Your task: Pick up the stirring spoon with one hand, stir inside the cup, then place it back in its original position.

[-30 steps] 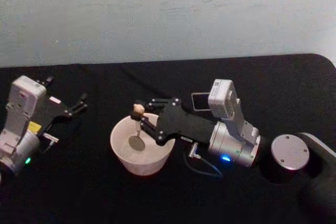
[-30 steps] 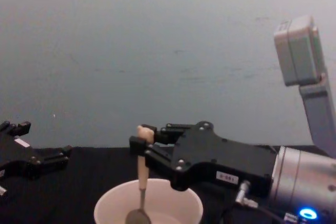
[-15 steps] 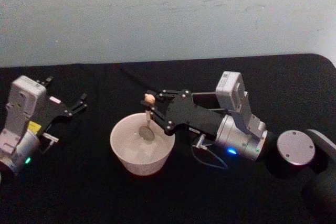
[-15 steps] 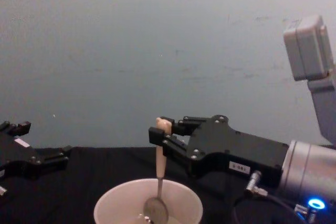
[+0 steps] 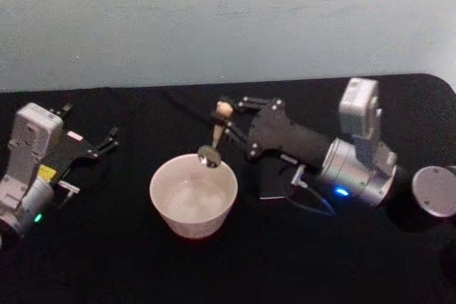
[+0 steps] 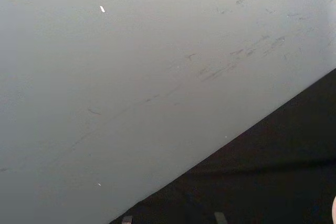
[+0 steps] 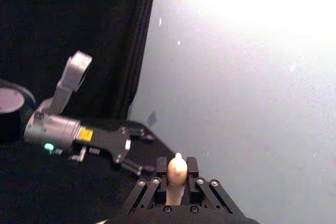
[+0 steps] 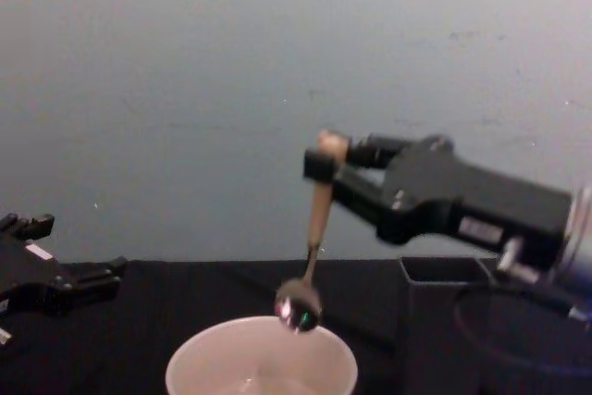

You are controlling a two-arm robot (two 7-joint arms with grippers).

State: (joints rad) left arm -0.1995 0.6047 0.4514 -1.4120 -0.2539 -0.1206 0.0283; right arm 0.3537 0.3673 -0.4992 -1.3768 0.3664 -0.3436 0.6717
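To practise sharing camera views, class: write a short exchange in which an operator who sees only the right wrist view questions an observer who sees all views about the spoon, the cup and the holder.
Operator: My right gripper grips the spoon by its handle, and the left gripper sits idle beyond. Is the spoon's bowl inside the cup?
Observer: No. In the chest view it hangs just above the rim of the cup.
Operator: Where is the holder?
Observer: The holder stands on the table to the cup's right, below the right gripper's body.
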